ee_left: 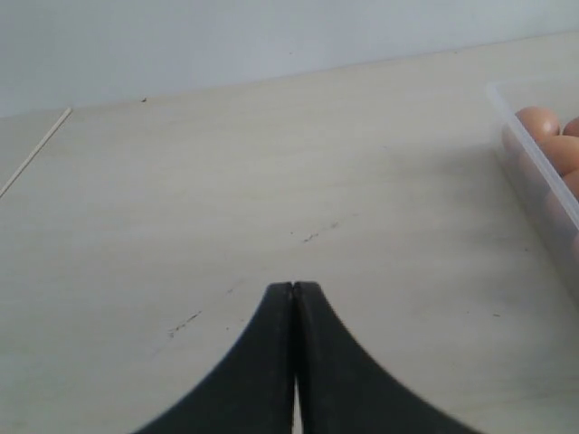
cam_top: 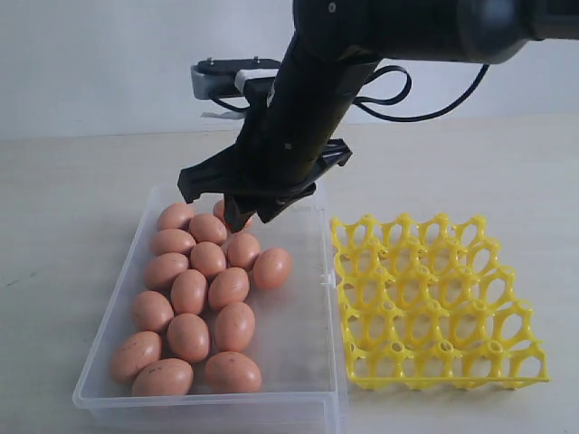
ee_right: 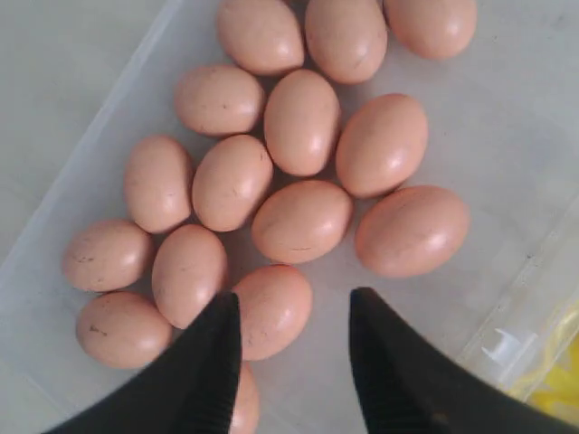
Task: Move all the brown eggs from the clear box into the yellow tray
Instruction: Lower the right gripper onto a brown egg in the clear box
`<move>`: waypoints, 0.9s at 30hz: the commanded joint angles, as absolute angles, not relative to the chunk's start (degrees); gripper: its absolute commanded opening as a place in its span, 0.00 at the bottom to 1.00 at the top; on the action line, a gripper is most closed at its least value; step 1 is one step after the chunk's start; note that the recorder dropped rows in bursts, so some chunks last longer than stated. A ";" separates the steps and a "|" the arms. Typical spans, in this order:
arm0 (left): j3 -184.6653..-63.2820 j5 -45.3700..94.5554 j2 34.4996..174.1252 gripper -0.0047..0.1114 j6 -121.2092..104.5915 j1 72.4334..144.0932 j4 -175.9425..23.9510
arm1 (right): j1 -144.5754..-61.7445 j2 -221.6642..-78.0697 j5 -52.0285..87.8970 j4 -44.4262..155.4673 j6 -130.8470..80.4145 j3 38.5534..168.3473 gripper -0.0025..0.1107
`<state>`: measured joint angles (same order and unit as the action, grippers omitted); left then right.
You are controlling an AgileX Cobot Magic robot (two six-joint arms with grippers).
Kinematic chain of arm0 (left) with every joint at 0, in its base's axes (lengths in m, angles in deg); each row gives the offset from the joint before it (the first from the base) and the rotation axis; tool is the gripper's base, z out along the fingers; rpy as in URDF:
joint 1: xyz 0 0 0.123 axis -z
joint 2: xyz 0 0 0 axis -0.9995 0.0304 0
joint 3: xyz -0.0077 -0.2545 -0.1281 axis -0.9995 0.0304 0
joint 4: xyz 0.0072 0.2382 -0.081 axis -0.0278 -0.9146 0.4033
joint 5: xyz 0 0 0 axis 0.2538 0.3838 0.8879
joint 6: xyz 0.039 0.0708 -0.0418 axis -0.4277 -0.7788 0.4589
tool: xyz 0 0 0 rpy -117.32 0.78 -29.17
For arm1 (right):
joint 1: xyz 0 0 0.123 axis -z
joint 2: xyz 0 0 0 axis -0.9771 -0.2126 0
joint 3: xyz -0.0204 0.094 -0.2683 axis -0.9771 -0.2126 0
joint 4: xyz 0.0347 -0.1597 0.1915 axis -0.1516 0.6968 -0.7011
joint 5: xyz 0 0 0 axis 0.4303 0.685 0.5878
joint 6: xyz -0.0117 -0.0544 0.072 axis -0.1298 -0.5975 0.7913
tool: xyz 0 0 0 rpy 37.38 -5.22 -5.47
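Several brown eggs (cam_top: 208, 298) lie clustered in the clear box (cam_top: 298, 362), mostly along its left side. To the right of the box stands the yellow tray (cam_top: 434, 298) with all its cups empty. My right gripper (cam_top: 249, 215) hangs open above the far end of the box. In the right wrist view the right gripper (ee_right: 294, 303) is open over the brown eggs (ee_right: 303, 221), one egg (ee_right: 274, 309) lying partly between its fingers below them, untouched. My left gripper (ee_left: 292, 287) is shut and empty over bare table, to the left of the clear box (ee_left: 529, 149).
The right arm (cam_top: 317, 90) slants down from the upper right across the far side of the box. A corner of the yellow tray (ee_right: 556, 384) shows past the box wall in the right wrist view. Pale table (cam_top: 72, 199) surrounds both containers.
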<state>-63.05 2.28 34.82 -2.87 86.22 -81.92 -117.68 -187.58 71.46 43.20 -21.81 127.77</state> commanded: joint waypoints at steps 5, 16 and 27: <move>-63.28 2.80 34.50 0.04 -2.61 86.54 -81.78 | -117.66 -192.94 73.60 49.82 -10.42 131.43 0.52; -63.28 2.80 34.50 0.04 -2.61 86.54 -81.78 | -117.66 -201.19 76.72 51.95 -5.88 137.12 0.52; -63.28 2.80 34.50 0.04 -2.61 86.54 -81.78 | -117.21 -205.10 76.32 56.72 -3.45 138.46 0.52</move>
<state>-63.05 2.28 34.82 -2.87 86.22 -81.92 -117.68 -204.54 76.69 55.82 -3.74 137.66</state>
